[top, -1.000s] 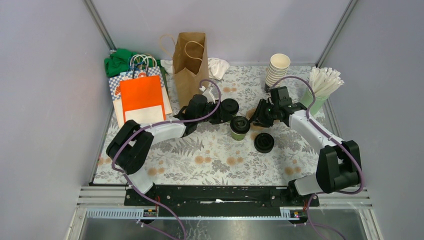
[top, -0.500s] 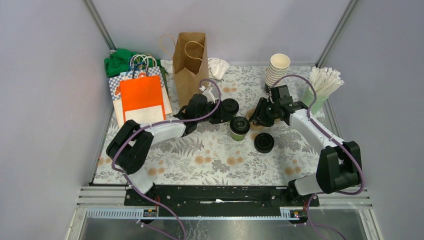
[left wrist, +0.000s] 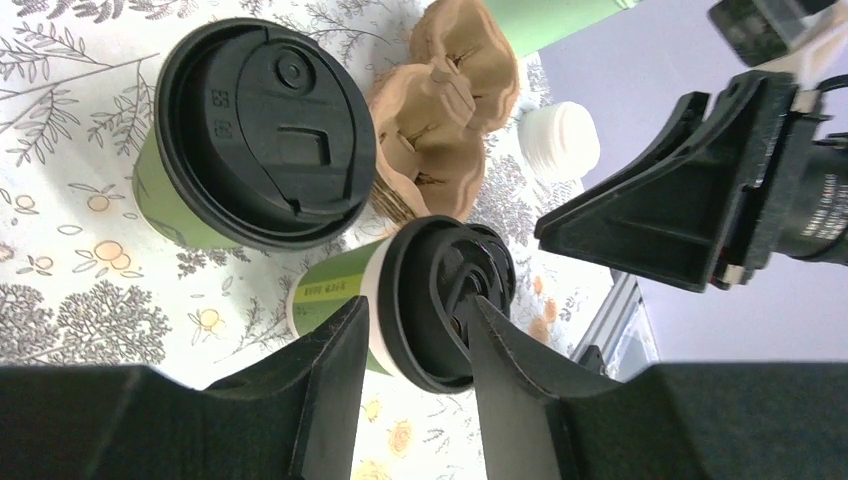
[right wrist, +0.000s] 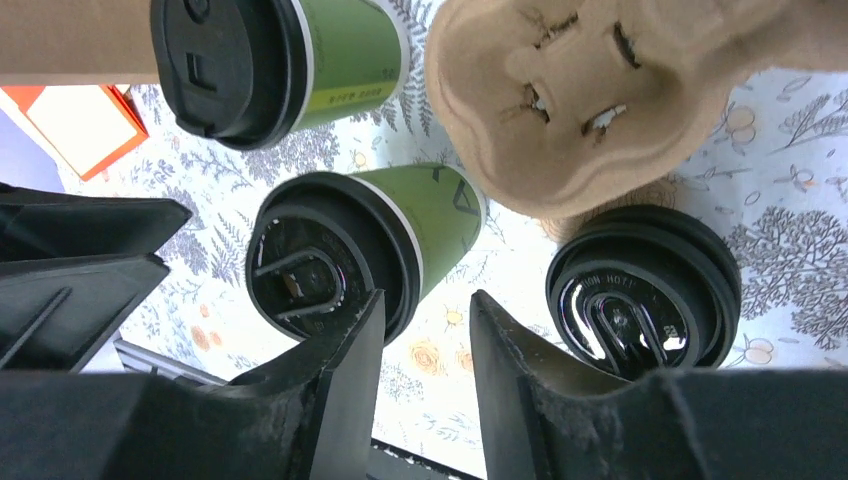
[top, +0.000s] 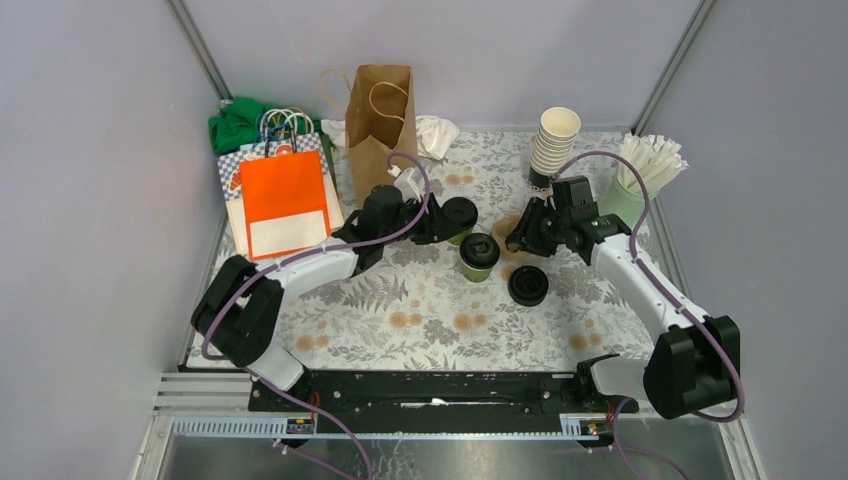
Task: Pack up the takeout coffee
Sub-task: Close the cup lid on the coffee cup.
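Two coffees stand around the carrier [top: 508, 228], both upright and lidded. The nearer cup [top: 479, 255] is just to its near-left. A second cup [top: 459, 214] is further to its left, toward the bag [top: 380, 110]. Loose black lids lie on its near side, with no cup under them.

I judge the cups light if empty, and top-heavy and sloshy if full. The paper wall is soft and would crush under a hard squeeze, and a lid could pop off if I lifted by it. I would grip around the green wall below the lid rim and close gently.

My left gripper [left wrist: 415, 305] is left of the carrier, beside the second cup. Its jaws are about half apart and hold nothing, and the nearer cup is ahead of its fingertips. My right gripper [right wrist: 428, 300] is at the carrier's right edge, touching or just beside it, I cannot tell which. It is also half open and empty, and points at the nearer cup.
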Motion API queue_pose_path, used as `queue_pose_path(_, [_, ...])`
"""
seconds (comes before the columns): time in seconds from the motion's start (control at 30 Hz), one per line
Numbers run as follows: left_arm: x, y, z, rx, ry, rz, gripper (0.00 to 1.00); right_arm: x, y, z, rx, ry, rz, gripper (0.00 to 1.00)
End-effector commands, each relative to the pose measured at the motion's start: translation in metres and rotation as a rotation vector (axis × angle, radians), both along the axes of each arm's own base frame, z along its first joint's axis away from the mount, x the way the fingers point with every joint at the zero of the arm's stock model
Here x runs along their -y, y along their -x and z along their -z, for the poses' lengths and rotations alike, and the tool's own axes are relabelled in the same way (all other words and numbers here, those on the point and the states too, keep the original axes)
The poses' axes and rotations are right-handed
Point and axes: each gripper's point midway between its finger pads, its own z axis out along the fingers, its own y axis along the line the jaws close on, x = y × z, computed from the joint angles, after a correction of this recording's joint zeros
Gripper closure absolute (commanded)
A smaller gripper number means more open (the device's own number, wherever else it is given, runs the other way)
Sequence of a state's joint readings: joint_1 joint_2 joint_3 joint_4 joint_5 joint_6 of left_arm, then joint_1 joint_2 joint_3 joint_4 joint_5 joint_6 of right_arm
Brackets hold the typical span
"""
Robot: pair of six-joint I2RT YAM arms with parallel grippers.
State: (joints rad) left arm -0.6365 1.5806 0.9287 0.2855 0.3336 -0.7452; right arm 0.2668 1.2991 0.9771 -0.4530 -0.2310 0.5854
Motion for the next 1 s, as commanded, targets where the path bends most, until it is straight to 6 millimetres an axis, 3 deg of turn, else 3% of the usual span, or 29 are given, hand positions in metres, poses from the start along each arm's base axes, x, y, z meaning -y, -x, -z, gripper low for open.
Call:
queue_pose_path(0.0, [-0.004, 0.015, -0.017, 0.017, 0.069, 0.031, 0.56, -0.003, 0.009, -0.003, 0.017, -0.050, -0.006, 0.57])
queue_pose_path(0.47, [0.002, 0.026, -0.002, -0.057, 0.141, 0.111, 0.73, -0.020, 0.009, 0.013, -0.020, -0.122, -0.062, 0.64])
queue_pose_path(0.97, [0.007, 0.025, 0.008, -0.089, 0.133, 0.128, 0.71, -0.023, 0.008, 0.020, -0.045, -0.133, -0.074, 0.72])
